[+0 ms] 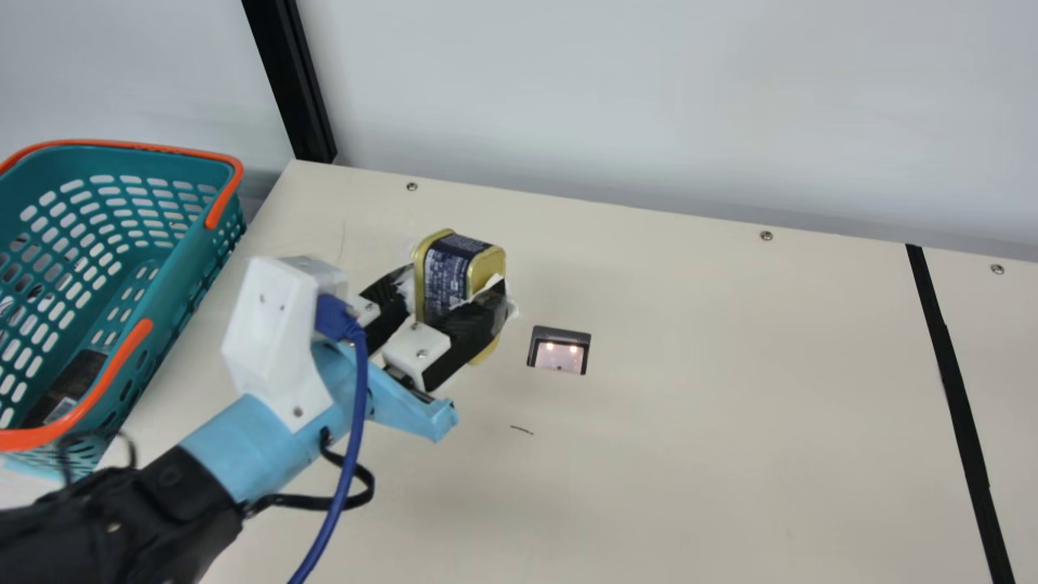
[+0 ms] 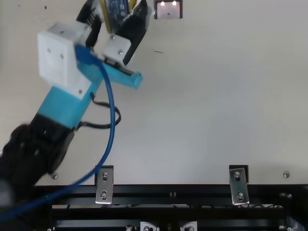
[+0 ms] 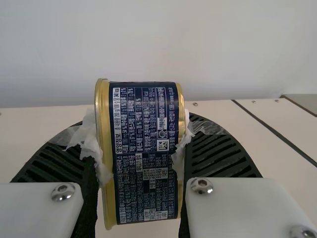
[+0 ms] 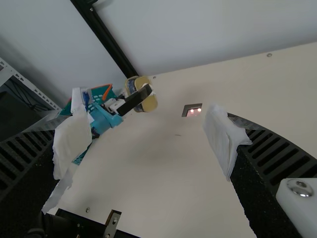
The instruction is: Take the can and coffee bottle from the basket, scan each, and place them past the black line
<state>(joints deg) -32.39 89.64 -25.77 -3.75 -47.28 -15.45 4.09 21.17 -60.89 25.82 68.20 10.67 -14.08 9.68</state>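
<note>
My left gripper (image 1: 452, 312) is shut on the gold can with a dark blue label (image 1: 446, 280), held just left of the lit scanner window (image 1: 559, 350). In the left wrist view the can (image 3: 144, 153) is clamped between the taped fingers of my left gripper (image 3: 141, 158). The top view has part of the can (image 2: 117, 12) at its upper edge. My right gripper (image 4: 143, 144) stands open with nothing between its fingers in the right wrist view. A dark item (image 1: 69, 389) lies in the basket (image 1: 174, 284); I cannot tell if it is the bottle.
The black line (image 1: 957, 389) crosses the table's right part. A black post (image 1: 288, 77) rises behind the table's back left corner. Metal brackets (image 2: 238, 185) sit along the front edge, and a blue cable (image 1: 353, 430) hangs from the left arm.
</note>
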